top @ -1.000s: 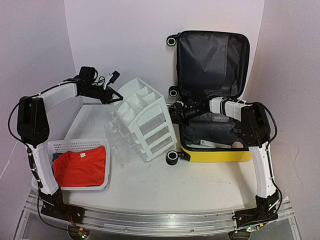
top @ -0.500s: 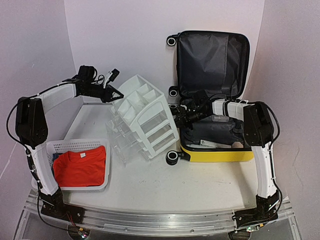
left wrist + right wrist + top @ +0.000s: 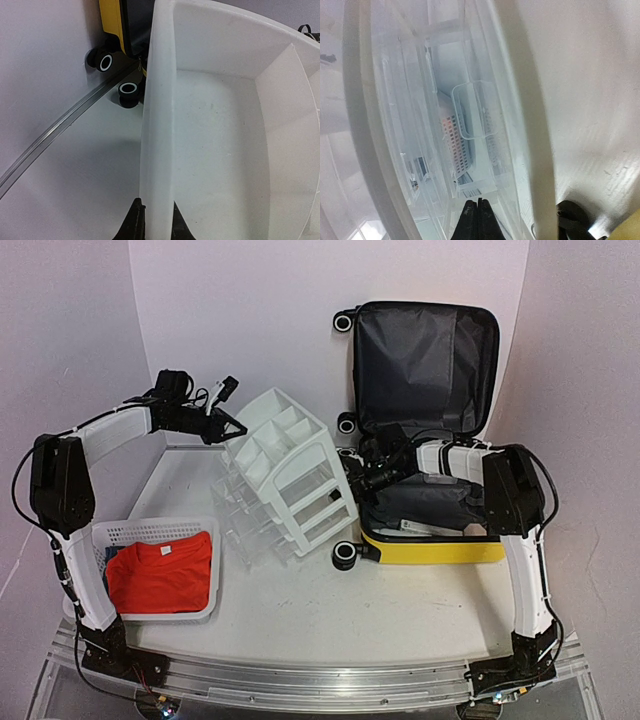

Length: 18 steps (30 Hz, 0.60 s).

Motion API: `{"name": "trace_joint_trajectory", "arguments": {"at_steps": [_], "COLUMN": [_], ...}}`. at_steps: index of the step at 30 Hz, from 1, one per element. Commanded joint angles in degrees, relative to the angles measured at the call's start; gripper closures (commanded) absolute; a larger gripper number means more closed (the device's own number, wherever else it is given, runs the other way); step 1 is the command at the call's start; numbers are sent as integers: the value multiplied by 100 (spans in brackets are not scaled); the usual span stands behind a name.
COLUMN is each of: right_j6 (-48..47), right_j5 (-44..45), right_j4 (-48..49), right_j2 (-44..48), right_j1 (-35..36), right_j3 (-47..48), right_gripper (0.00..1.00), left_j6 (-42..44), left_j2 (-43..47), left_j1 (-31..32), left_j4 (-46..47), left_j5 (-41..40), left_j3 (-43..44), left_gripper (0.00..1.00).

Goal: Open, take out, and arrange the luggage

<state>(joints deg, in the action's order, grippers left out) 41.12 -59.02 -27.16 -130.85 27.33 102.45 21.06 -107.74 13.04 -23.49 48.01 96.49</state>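
The worktop (image 3: 400, 610) carries everything. The luggage (image 3: 430, 551) lies open at its far right corner: the yellow half flat on the surface, the lid (image 3: 425, 355) standing upright against the back wall with its dark grey lining facing forward. Dark lining covers the inside of the flat half, with a few small, light-coloured things in it.

Just left of the luggage, about the middle of the worktop, a white drawer unit (image 3: 285, 475) is tilted, so both its divided top tray and its clear drawers show from above.

A white basket (image 3: 150, 531) sits at the near left corner with a red shirt (image 3: 160, 575) inside.

The left gripper (image 3: 228, 430) reaches in from the far left and pinches the unit's top tray; in the wrist view its two fingers (image 3: 136, 222) close on either side of the thin white wall.

The right gripper (image 3: 352, 483) lies between the luggage and the unit, its jaws pressed together with nothing between them, the tip (image 3: 478, 212) right up against the clear drawers.

One luggage wheel (image 3: 345, 556) stands beside the unit's near right corner.
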Motion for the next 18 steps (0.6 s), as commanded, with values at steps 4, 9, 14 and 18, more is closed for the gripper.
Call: {"name": "trace_joint_trajectory", "arguments": {"at_steps": [4,9,14,18], "right_j6": [-76,-83,-66,-32], "right_j5": [-180,97,485,978], "right_j4": [10,9,9,0], "right_j2": [61,330,766,1266], "right_j1": [229,41,-321,-714], "right_j3": [214,58,-206,-483], "right_gripper": [100,100,100,84], "left_j6": [-627,-621,-897,-1387], "left_j2": [645,717,766,781], "left_j1": [32,31,32,17], "left_j4": [679,679,671,475], "left_j5": [898,791,331,-500], "left_j3": [164,8,-98,-20], "left_gripper": [100,100,100,100]}}
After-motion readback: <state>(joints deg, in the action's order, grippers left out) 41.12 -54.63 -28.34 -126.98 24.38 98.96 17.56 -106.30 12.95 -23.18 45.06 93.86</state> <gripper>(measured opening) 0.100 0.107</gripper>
